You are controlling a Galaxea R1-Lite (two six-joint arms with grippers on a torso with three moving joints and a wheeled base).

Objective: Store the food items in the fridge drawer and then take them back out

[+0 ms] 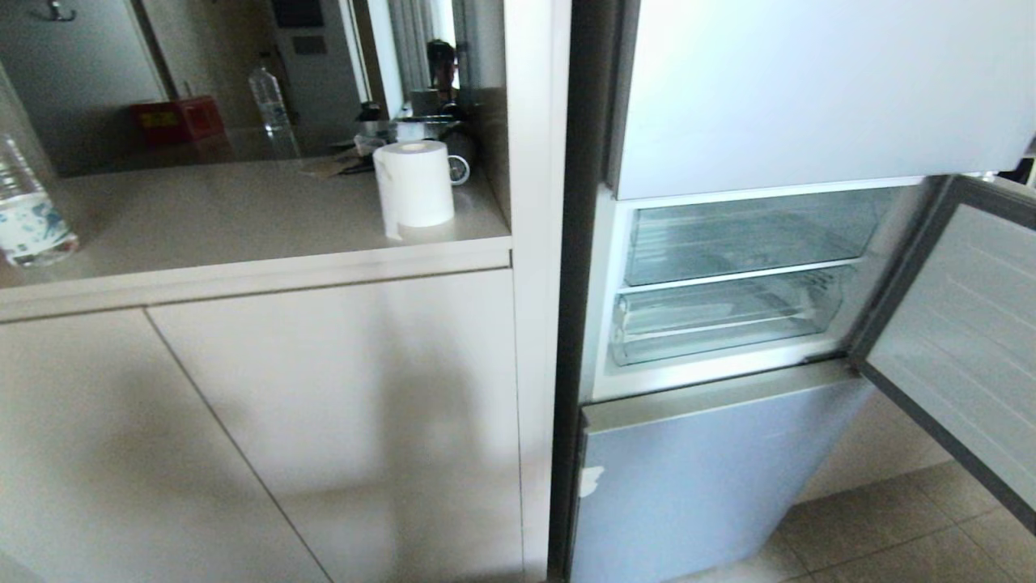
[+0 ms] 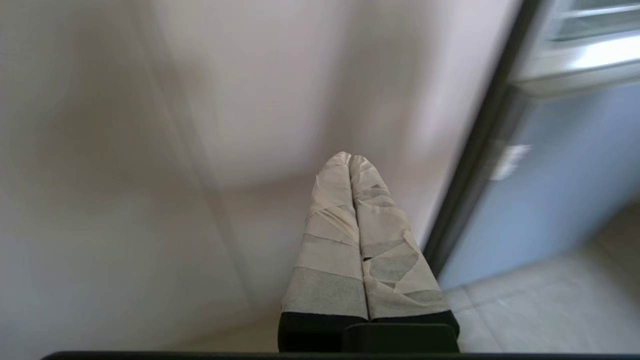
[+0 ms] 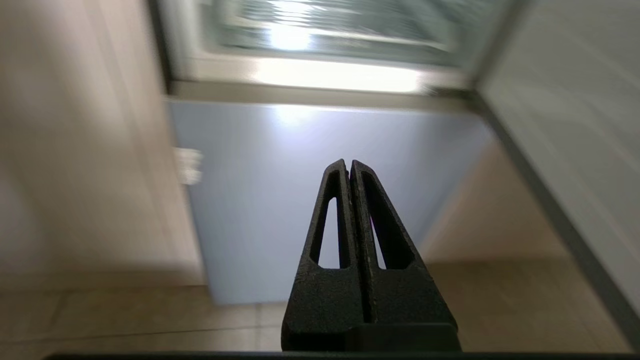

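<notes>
The fridge stands at the right of the head view with its middle compartment open. The fridge drawer (image 1: 720, 324), clear plastic and pushed in, sits low in that compartment under a clear bin (image 1: 745, 239). The food items are out of view. Neither arm shows in the head view. My left gripper (image 2: 350, 159), its fingers wrapped in pale tape, is shut on nothing and faces a beige cabinet door (image 2: 225, 125). My right gripper (image 3: 348, 164), black, is shut on nothing and faces the pale blue lower fridge door (image 3: 280, 175), below the lit compartment (image 3: 340, 75).
The compartment's door (image 1: 963, 340) swings out to the right over the tiled floor (image 1: 890, 526). A beige counter (image 1: 243, 219) on the left carries a paper roll (image 1: 414, 186), a water bottle (image 1: 28, 202) and a red box (image 1: 176, 120). Cabinet doors (image 1: 324, 421) stand below it.
</notes>
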